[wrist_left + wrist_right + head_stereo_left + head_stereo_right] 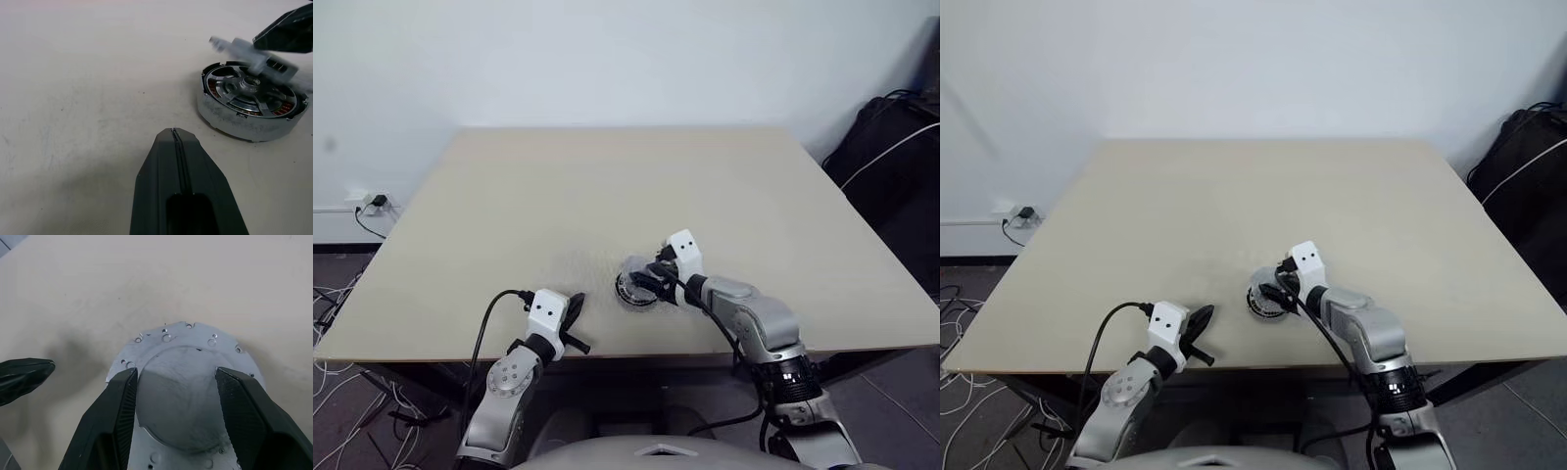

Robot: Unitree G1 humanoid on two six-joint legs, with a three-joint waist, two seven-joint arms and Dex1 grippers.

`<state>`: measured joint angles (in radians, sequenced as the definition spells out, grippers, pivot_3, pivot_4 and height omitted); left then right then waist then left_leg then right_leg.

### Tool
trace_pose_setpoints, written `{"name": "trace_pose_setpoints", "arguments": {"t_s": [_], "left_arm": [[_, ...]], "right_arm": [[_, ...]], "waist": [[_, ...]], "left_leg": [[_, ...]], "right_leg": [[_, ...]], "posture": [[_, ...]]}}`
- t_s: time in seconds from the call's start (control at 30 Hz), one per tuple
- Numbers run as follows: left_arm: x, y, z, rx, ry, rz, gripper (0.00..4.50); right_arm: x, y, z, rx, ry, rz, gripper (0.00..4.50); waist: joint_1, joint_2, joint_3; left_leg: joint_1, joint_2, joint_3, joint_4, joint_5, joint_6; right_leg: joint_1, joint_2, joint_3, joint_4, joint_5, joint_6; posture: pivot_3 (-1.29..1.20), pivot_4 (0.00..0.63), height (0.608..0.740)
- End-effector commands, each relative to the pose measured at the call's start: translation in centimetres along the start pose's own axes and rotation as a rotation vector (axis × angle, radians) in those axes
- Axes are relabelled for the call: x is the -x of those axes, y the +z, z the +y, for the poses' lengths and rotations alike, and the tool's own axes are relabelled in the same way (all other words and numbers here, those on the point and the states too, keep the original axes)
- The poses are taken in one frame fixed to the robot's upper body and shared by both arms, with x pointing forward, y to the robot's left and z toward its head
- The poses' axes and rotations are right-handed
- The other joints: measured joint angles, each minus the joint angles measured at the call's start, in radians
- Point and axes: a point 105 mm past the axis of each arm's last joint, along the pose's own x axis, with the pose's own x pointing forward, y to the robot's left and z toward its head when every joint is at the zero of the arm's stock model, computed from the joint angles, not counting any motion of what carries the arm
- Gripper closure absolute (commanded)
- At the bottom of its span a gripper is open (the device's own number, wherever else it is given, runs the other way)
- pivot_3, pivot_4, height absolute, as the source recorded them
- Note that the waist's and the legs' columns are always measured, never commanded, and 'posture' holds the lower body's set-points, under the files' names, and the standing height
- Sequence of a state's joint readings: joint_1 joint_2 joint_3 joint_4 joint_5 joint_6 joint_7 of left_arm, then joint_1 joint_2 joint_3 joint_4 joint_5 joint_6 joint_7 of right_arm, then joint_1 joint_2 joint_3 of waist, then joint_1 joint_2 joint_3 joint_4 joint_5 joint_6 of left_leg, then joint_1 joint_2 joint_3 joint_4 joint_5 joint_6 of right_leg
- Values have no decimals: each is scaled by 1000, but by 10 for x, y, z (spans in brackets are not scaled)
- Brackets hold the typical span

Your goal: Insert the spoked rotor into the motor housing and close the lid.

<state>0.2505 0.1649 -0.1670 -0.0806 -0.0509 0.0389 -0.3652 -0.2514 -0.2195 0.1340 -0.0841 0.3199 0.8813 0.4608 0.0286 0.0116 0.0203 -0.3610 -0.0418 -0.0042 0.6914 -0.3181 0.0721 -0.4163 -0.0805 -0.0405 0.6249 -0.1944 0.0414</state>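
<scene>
Near the table's front edge stands the motor housing [244, 125], a round silvery can with copper-brown windings showing inside. In it sits the spoked rotor [247, 90], its silver spokes and hub facing up. Just above the housing hangs the lid [171, 342], a grey disc with small holes round its rim, tilted. My right gripper [176, 374] holds the lid, one finger on each side of its round middle. My left gripper [174, 133] is shut and holds nothing, resting low over the table to the left of the housing [632, 292].
The beige table [607, 186] stretches away bare behind the housing; its front edge runs just under both hands. A black bag [891, 147] stands off the table at the right. Cables and a wall socket [367, 206] lie at the far left.
</scene>
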Motion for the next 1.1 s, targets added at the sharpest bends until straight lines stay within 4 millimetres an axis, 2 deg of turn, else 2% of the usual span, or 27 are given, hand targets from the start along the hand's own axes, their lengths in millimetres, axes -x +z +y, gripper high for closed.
{"name": "trace_pose_setpoints", "arguments": {"t_s": [0.03, 0.37, 0.53, 0.6, 0.67, 0.87, 1.1], "left_arm": [[-1, 16, 1, -19, 2, -55, 4500], [0, 16, 1, -13, 9, -56, 4500], [1, 16, 2, -12, 14, -56, 4500], [1, 16, 2, -11, 13, -56, 4500], [1, 16, 2, -11, 11, -56, 4500], [-2, 16, 0, -11, -5, -55, 4500], [-4, 17, -2, -12, -19, -57, 4500]], "right_arm": [[-5, 7, 1, -20, 26, -17, 1825], [-11, 0, 10, 1, 60, 22, 1825], [3, 29, 32, 41, 171, -142, 1825], [19, 51, 48, 59, 254, -277, 1825], [30, 60, 57, 67, 301, -341, 1825], [57, 70, 88, 71, 483, -422, 1825], [63, 74, 95, 73, 525, -444, 1825]], "waist": [[-1, 0, 0], [-1, 1, 0], [-1, 1, 0], [0, 1, 0], [0, 1, 0], [1, 1, 1], [1, 1, 1]], "left_leg": [[0, 0, 0, 0, 0, 0], [0, 0, 0, 0, 0, 0], [0, 0, 0, 0, 0, 0], [-1, 0, 0, 0, 0, 0], [-2, 0, 0, 0, 0, 0], [-1, 0, -1, 0, 0, 0], [-1, 0, -1, 0, 0, 0]], "right_leg": [[0, 0, 0, 0, 0, 0], [0, -1, 0, 0, 0, 0], [-1, -1, 0, 0, 0, 0], [-2, -1, 0, 0, 0, 1], [-2, 0, 0, 0, 0, 1], [-1, 0, -1, 0, 0, 1], [-1, 0, -1, 0, 0, 2]], "posture": [[0, 0, 740], [0, 0, 740], [0, 0, 740], [0, 0, 740], [0, 0, 740], [0, 0, 740], [0, 0, 740]]}}
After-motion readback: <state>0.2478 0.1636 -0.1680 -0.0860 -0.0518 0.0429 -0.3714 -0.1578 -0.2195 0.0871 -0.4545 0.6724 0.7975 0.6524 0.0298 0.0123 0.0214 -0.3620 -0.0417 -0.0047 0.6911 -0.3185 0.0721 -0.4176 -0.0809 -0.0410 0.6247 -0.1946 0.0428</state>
